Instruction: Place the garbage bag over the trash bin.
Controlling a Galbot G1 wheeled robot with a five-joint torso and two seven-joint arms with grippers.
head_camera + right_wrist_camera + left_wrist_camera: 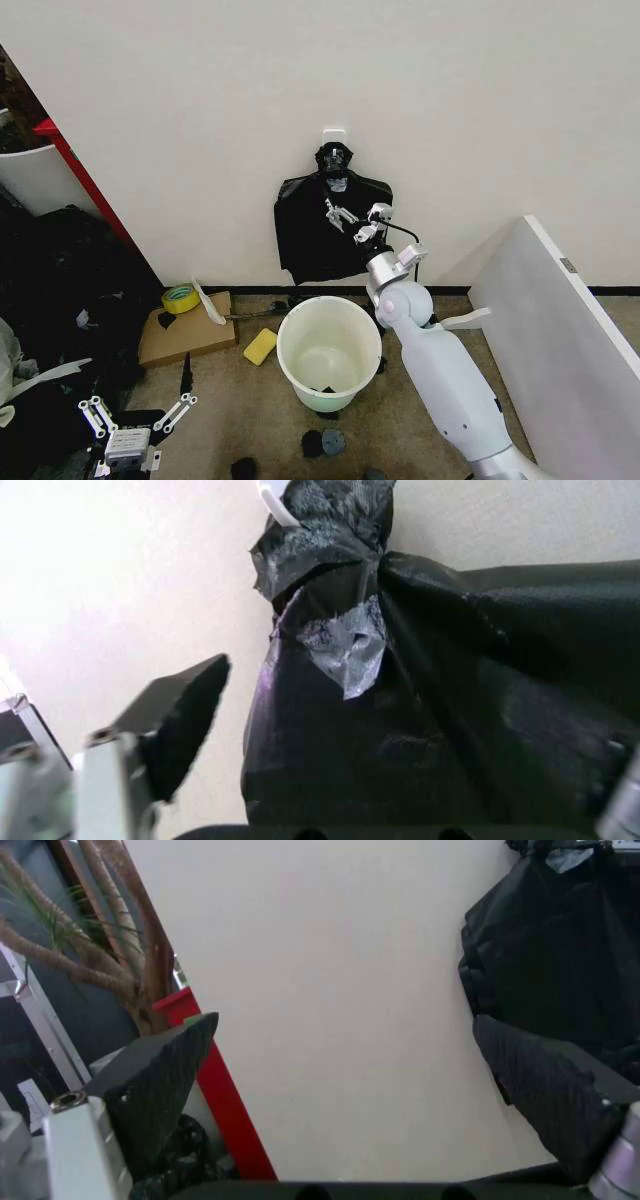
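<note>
**Visitor:** Grippers first, please. Where are they?

**Onlooker:** Nearest to us, well above the floor, the left gripper [137, 414] waits with its fingers spread, holding nothing. Farther off, the right gripper [350, 222] is raised against a bundle of black bags [325, 232] hanging on the wall. Its fingers [185, 716] are spread too, one on each side of the plastic, not yet pinching.

**Visitor:** And the bin?

**Onlooker:** The trash bin [330, 353] stands on the floor just below the bundle: round, white, open and unlined, with a small dark scrap at the bottom.

**Visitor:** How would a bag handle?

**Onlooker:** I can't single out the one garbage bag; it is somewhere in that bundle. The plastic looks thin, glossy and creased, so I'd judge it nearly weightless, limp and slippery. The bundle is bunched and taped at the top under a white wall hook [334, 133]. Pinching a loose fold below that knot seems best; a hard tug might tear it.
</note>
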